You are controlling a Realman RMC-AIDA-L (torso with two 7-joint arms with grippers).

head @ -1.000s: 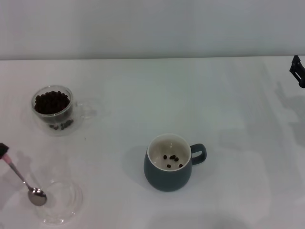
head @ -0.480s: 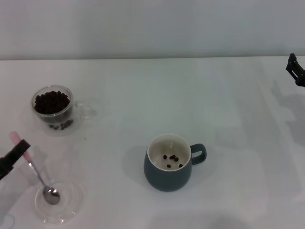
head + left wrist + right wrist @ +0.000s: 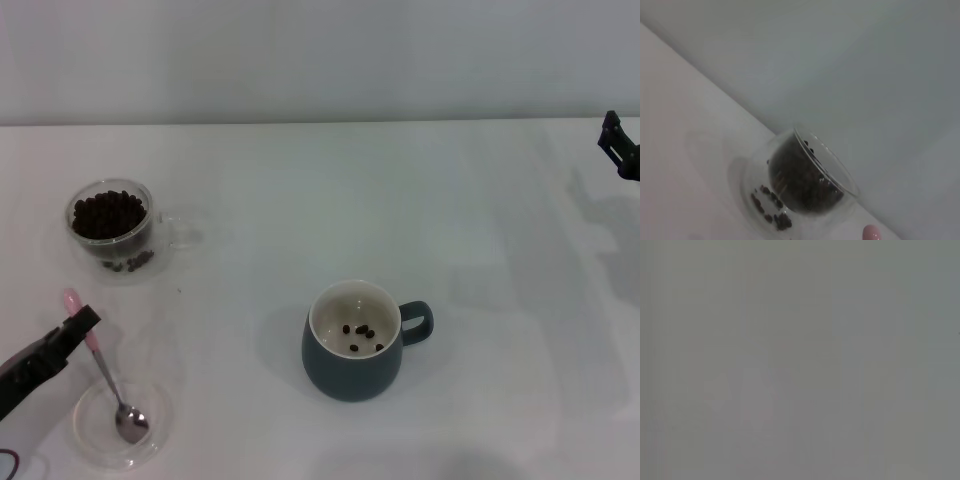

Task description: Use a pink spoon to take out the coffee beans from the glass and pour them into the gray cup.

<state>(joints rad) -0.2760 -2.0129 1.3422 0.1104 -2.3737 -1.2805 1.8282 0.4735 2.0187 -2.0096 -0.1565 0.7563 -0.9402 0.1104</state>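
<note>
left gripper [image 3: 80,322] near left, jaws clamped on pink spoon [image 3: 105,375], bowl in saucer [image 3: 90,445] | glass [image 3: 110,222] with coffee beans [image 3: 108,212] far left | gray cup [image 3: 353,342] mid bench | right gripper [image 3: 622,145] far right, jaws: cannot tell

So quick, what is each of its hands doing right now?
Left gripper: shut on the pink spoon.
Right gripper: at the table's far right edge, whether open or shut, or holding anything, cannot be told.

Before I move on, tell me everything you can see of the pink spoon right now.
The pink spoon is a slim teaspoon with a shiny metal bowl and stem and a pale pink handle end. It leans tilted, bowl down inside the clear saucer near the table's front left, handle up toward the glass. The left claw grips its handle just below the pink tip. The bowl looks empty.
</note>
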